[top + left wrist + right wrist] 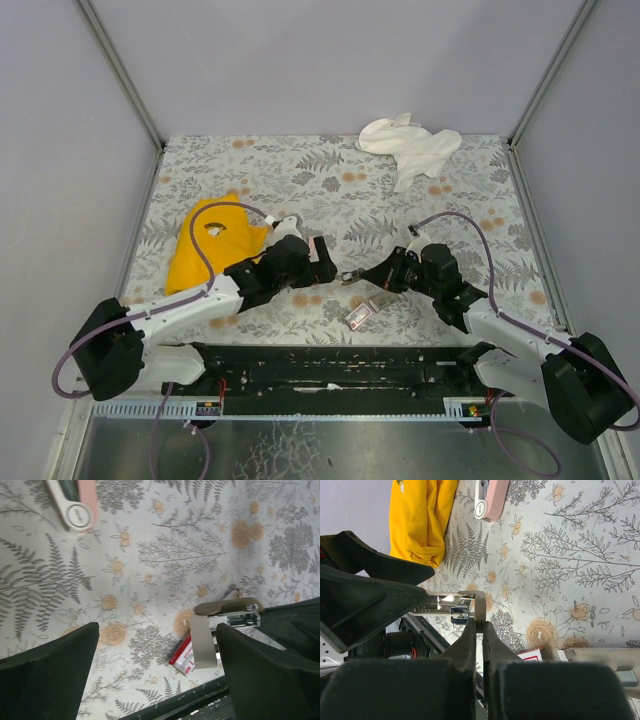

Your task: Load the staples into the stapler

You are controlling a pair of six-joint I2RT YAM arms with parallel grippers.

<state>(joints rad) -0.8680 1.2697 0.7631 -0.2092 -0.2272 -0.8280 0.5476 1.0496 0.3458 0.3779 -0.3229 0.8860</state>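
Red staple box [181,656] lies open, silvery staples [626,676] in its slid-out tray [600,661].

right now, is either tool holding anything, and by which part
The right tool is shut on the grey-brown stapler, pinching its end, with the silvery staples showing beside it. The left tool is open and holds nothing.

so the table [330,190] has this pale cover printed with grey ferns and little orange flowers. a yellow cloth [195,265] lies crumpled on it. well apart from the yellow cloth, off to its right and further back, there's a white cloth [410,148], also bunched up, at the table's far edge. plain grey walls [320,60] rise behind the yellow cloth and to its left.
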